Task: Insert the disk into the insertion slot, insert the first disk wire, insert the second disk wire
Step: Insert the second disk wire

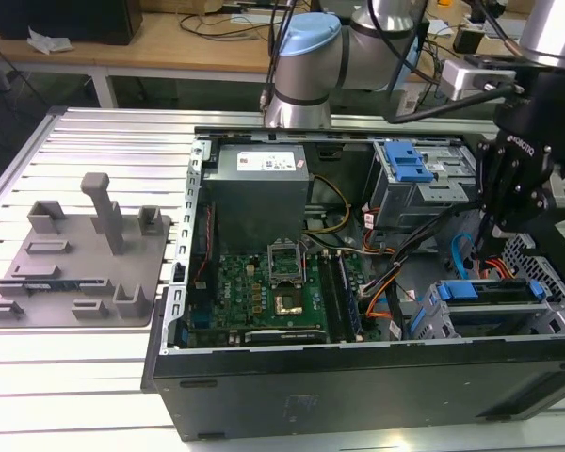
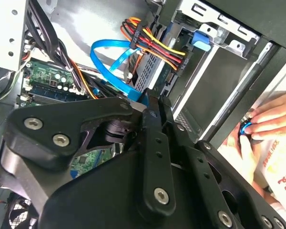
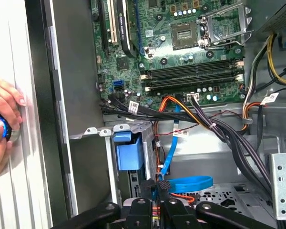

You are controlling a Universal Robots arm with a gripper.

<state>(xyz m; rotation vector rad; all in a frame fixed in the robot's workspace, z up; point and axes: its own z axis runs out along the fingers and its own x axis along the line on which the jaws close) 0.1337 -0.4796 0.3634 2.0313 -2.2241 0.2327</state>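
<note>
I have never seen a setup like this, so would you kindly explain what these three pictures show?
An open computer case lies on a slatted metal table. The exterior view looks from off the arm; both wrist views come from cameras riding on the robot arm. Its black gripper reaches down inside the case, closed around the end of a flat blue cable. Nearby, the disk, in its blue frame, already sits in the insertion slot. A grey block of fixtures rests beside the case. A person's hand touches something outside it.
</note>
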